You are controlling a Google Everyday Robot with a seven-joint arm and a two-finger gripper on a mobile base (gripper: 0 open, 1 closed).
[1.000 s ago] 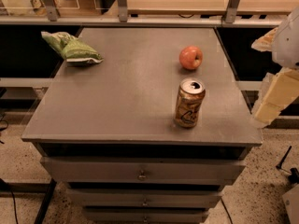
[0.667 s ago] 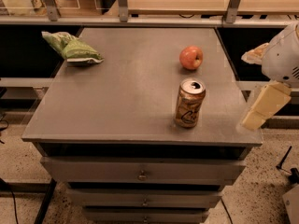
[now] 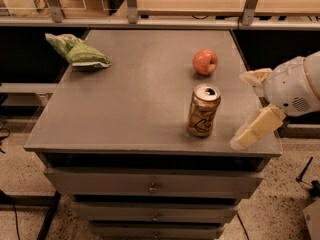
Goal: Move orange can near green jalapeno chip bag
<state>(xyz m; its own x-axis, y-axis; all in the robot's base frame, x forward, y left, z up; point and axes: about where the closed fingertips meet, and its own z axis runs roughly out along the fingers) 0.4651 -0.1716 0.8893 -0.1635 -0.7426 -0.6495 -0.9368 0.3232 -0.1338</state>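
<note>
The orange can (image 3: 203, 110) stands upright near the front right of the grey cabinet top (image 3: 135, 99), its silver top opened. The green jalapeno chip bag (image 3: 77, 51) lies at the back left corner, far from the can. My gripper (image 3: 240, 110) comes in from the right edge at can height, just right of the can and not touching it. It is open, with one pale finger (image 3: 254, 76) toward the back and the other finger (image 3: 257, 129) toward the front.
A red-orange apple (image 3: 205, 62) sits behind the can, close to the gripper's far finger. The cabinet has drawers (image 3: 152, 186) below. A wooden counter with metal posts (image 3: 131, 4) runs along the back. Speckled floor lies around the base.
The gripper has moved left from beyond the right edge, over the cabinet top, closer to the can. The can, apple and bag have not moved.
</note>
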